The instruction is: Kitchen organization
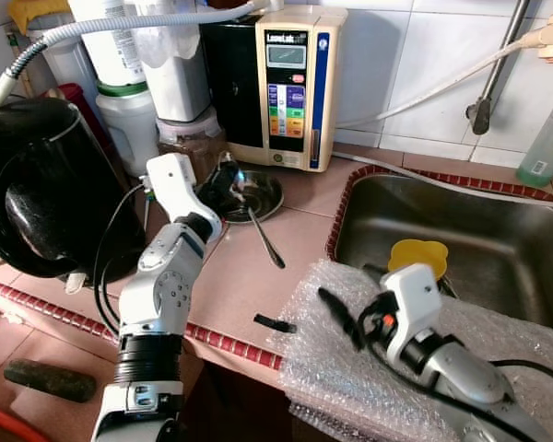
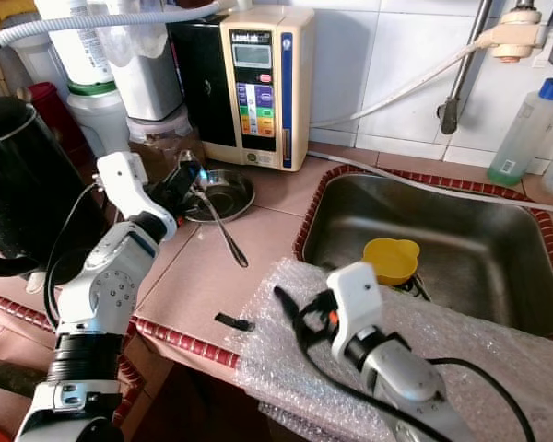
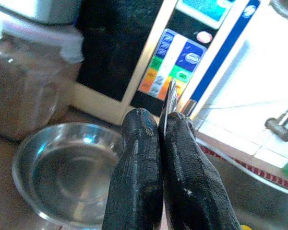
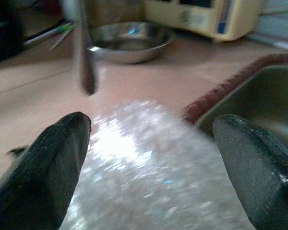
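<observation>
Spoon (image 1: 264, 236): long metal utensil, upper end pinched in the left gripper, handle slanting down toward 5 o'clock, lower tip just above the counter; whether the tip touches cannot be told.
Left gripper (image 1: 229, 175): fingers (image 3: 139, 172) pressed together on the thin metal of the spoon; held over the near rim of the bowl.
Steel bowl (image 1: 263, 193): shallow, on the counter, directly in front of the water ionizer; nothing visible inside.
Water ionizer (image 1: 292, 83): cream case, blue stripe, coloured button panel, upright against the tiled wall at 12 o'clock from the bowl.
Black kettle (image 1: 32, 184): at 9 o'clock from the bowl, on the counter edge.
Bubble wrap (image 1: 350, 368): sheet draped over the counter's front edge, at 5 o'clock from the bowl.
Right gripper (image 1: 341, 313): fingers spread wide; low over the bubble wrap, holding nothing.
Black clip-like piece (image 1: 275, 323): on the counter just beside the wrap's left edge.
Sink (image 1: 498, 267): steel basin at 3 o'clock; yellow cup (image 1: 417, 255) inside, near its front left corner.
</observation>
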Controlling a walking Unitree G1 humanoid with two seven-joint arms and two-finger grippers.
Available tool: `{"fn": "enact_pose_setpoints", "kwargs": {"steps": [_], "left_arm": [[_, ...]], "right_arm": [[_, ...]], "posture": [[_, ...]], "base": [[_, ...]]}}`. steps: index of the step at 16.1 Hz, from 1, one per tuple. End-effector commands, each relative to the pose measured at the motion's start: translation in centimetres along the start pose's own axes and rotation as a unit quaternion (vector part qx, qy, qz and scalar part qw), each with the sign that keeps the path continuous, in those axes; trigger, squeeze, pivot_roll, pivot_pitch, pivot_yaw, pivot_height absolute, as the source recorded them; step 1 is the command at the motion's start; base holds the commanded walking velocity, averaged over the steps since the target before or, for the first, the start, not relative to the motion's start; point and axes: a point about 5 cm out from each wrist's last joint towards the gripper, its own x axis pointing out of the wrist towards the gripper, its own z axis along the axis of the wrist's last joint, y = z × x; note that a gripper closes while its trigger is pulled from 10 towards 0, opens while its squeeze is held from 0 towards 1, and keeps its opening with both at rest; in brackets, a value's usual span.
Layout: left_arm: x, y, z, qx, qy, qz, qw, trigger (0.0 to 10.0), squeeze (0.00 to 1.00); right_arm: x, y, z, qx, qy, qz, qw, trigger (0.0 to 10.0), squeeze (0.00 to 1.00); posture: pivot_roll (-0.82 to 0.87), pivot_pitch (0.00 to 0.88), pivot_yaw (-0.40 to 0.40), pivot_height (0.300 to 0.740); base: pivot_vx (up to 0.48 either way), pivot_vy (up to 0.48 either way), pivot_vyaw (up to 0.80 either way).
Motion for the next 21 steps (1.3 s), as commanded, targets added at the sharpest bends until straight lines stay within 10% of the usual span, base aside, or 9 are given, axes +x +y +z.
{"fn": "enact_pose_setpoints", "kwargs": {"steps": [1,7,13,18,21], "left_arm": [[-0.1,0.2,0.2,0.012,-0.006,-0.007,1.000,0.0,0.00],[0.8,-3.0,2.4,0.027,-0.088,-0.124,0.988,0.0,0.00],[-0.6,-7.5,-0.9,-0.008,-0.003,-0.291,0.957,0.0,0.00],[-1.0,-8.6,-1.8,-0.037,0.014,-0.330,0.943,0.0,0.00],[-1.5,-10.0,-2.2,-0.052,0.031,-0.376,0.924,0.0,0.00]], "right_arm": [[0.1,-0.4,0.4,-0.005,-0.013,-0.015,1.000,10.0,0.00],[-0.2,-1.2,1.1,0.003,-0.028,0.003,1.000,10.0,0.00],[-0.2,-1.1,2.4,-0.022,-0.041,0.016,0.999,10.0,0.00],[-0.3,-2.0,3.1,-0.013,-0.055,-0.025,0.998,10.0,0.00],[0.5,-0.6,3.3,0.033,-0.058,0.061,0.996,10.0,0.00]], "posture": [[-0.02,0.000,0.088,0.740],[-0.01,0.000,0.075,0.740],[-0.03,0.000,0.074,0.740],[-0.05,0.000,0.081,0.740],[-0.05,0.000,0.085,0.740]], "base": [[0.000,0.000,0.00],[0.000,0.000,0.00],[0.000,0.000,0.00],[0.000,0.000,0.00],[0.000,0.000,0.00]]}}
